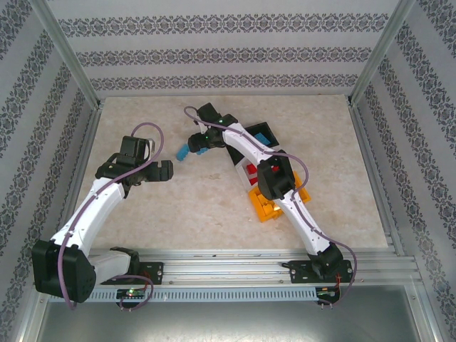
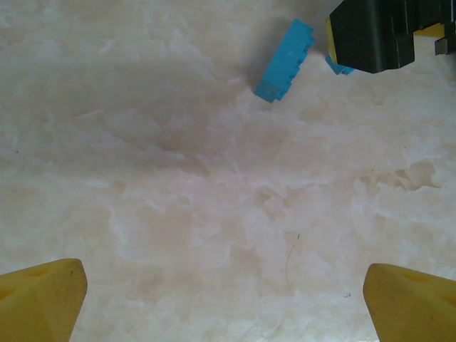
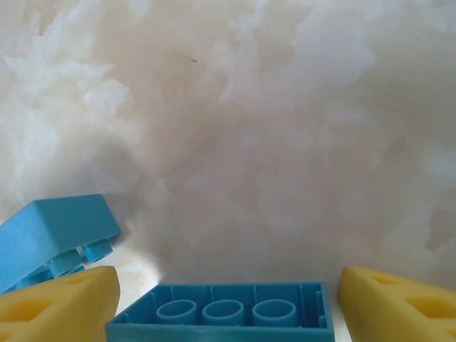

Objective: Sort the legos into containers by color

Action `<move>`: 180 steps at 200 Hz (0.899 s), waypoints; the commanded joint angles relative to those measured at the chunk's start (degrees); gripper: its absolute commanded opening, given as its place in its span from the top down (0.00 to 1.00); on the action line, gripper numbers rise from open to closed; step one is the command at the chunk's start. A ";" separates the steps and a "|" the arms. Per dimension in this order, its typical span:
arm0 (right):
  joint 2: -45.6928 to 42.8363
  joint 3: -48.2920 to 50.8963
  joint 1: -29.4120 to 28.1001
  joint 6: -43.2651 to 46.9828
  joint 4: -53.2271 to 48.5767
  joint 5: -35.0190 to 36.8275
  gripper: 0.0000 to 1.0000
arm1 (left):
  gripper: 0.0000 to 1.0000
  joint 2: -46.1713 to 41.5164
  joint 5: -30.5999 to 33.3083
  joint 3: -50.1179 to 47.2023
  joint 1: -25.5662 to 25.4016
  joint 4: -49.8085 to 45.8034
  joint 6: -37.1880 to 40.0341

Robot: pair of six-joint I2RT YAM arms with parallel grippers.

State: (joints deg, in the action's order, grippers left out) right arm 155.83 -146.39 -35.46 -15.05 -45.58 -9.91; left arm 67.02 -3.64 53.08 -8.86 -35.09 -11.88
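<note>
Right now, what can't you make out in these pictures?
Top view: the right arm covers much of the containers, so their contents are uncountable.
Right wrist view: the bottom edge cuts off the blue lego between the fingers; grip unclear.
Left wrist view: the right gripper hides most of that lego.

Bright diffuse light; faint soft shadow beside blue lego (image 3: 57, 231) on table (image 3: 285, 142); wrist views hazy, washed out.

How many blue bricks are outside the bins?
2. One blue brick lies loose on the table; the other brick sits between the fingers of the right gripper. More may hide under the right arm.
</note>
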 commanded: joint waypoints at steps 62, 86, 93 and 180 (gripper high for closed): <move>2.30 0.44 -0.66 -0.65 0.04 -1.45 0.32 | 0.00 0.37 -1.05 0.14 0.73 1.24 0.82; 1.36 2.47 -0.91 -0.95 1.16 -0.56 0.35 | 0.00 0.30 -1.09 0.14 0.69 1.17 0.77; 0.63 4.06 -1.01 -1.03 2.25 -0.02 0.36 | 0.00 0.30 -1.10 0.10 0.69 1.19 0.72; -18.92 30.31 -3.42 -3.00 11.91 4.28 0.41 | 0.00 -0.17 -1.06 0.10 0.71 0.99 0.97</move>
State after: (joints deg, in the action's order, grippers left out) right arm 143.09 -122.45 -37.69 -16.01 -33.71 -7.16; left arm 67.29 -4.29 53.08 -8.86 -35.09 -11.88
